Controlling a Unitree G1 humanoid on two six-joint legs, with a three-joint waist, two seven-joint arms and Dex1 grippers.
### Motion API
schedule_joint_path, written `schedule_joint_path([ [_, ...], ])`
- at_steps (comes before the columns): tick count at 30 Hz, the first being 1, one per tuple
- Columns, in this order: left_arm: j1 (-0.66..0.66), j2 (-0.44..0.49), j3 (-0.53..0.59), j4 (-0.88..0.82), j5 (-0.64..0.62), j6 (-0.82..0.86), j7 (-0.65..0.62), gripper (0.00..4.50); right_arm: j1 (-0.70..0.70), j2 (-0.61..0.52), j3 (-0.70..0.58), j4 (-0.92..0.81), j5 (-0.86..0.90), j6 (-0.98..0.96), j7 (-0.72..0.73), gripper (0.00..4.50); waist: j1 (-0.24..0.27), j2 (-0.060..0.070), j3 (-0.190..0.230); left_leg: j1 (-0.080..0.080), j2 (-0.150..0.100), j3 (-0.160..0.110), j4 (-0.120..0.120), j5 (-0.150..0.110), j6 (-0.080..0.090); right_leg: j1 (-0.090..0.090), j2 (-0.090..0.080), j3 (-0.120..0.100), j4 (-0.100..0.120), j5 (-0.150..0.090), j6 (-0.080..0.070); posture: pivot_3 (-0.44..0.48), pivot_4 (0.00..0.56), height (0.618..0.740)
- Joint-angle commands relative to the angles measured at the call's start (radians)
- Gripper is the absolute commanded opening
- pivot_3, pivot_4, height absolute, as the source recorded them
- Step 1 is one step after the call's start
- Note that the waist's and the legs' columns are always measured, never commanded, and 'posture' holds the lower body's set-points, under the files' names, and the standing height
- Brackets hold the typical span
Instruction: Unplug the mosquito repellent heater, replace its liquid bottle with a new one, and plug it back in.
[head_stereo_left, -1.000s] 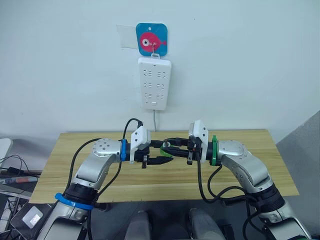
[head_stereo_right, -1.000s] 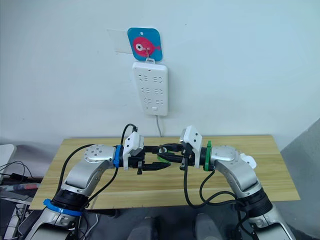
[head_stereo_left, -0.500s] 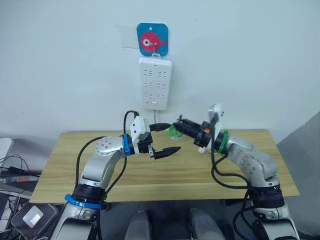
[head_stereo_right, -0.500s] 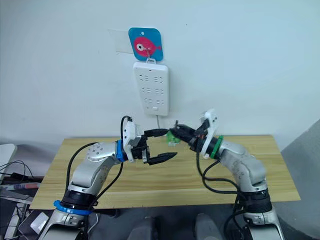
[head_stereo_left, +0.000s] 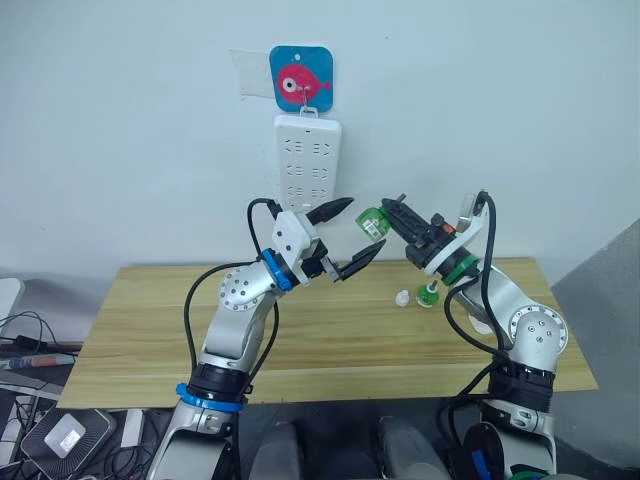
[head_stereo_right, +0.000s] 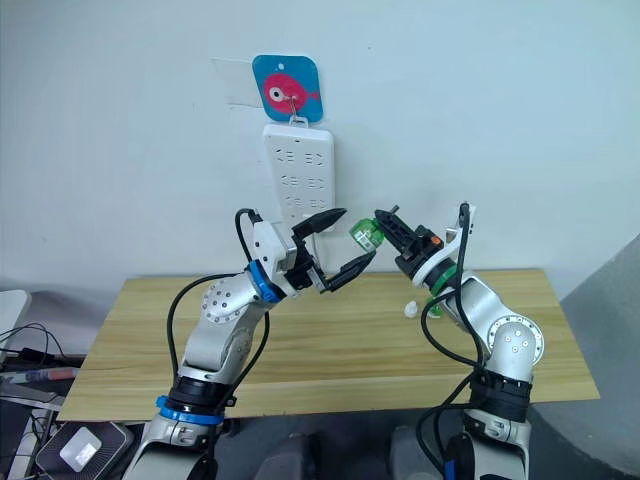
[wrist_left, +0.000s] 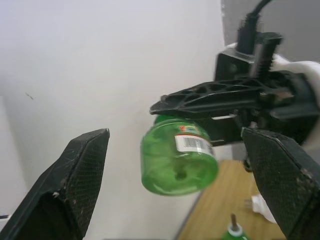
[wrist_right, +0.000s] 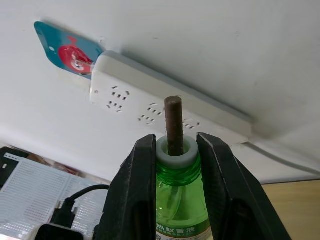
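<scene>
My right gripper (head_stereo_left: 388, 214) is shut on the neck of a green liquid bottle (head_stereo_left: 371, 222), held in the air just below the wall power strip. The bottle's brown wick (wrist_right: 173, 125) sticks out between the fingers. Raised beside it, my left gripper (head_stereo_left: 366, 223) is open, its fingertips either side of the bottle's base without touching. A second green bottle (head_stereo_left: 428, 295) stands on the table. A white lump (head_stereo_left: 480, 322) behind my right forearm looks like the mosquito repellent heater, mostly hidden.
A white power strip (head_stereo_left: 308, 165) hangs on the wall from a blue fish hook (head_stereo_left: 301, 79), its sockets bare. A small white cap (head_stereo_left: 402, 297) lies by the standing bottle. The wooden table (head_stereo_left: 150, 320) stands against the wall.
Both arms rose from well above the table to just below the power strip. The right gripper carried the green bottle up. The left gripper came off it and opened.
</scene>
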Motion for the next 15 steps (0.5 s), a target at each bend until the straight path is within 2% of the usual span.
schedule_joint_path([
  [1,-0.024,-0.021,-0.007,0.0,0.011,-0.019,0.036,4.5,-0.003,-0.008,0.03,-0.059,0.072,-0.026,-0.027,0.84,0.0,0.0,0.0,0.0,0.0,0.0,0.0,0.0,0.0,0.0,0.0,0.0,0.0,0.0,0.0,-0.101,0.134,0.74],
  [8,-0.03,-0.047,-0.022,0.015,0.016,-0.035,0.057,4.5,-0.003,-0.04,0.074,-0.067,0.126,-0.06,-0.057,0.84,0.0,0.0,0.0,0.0,0.0,0.0,0.0,0.0,0.0,0.0,0.0,0.0,0.0,0.0,0.0,-0.102,0.131,0.74],
  [15,-0.024,-0.055,-0.023,0.012,0.012,-0.028,0.064,2.29,-0.004,-0.064,0.105,-0.066,0.158,-0.098,-0.068,0.84,0.0,0.0,0.0,0.0,0.0,0.0,0.0,0.0,0.0,0.0,0.0,0.0,0.0,0.0,0.0,-0.099,0.128,0.74],
])
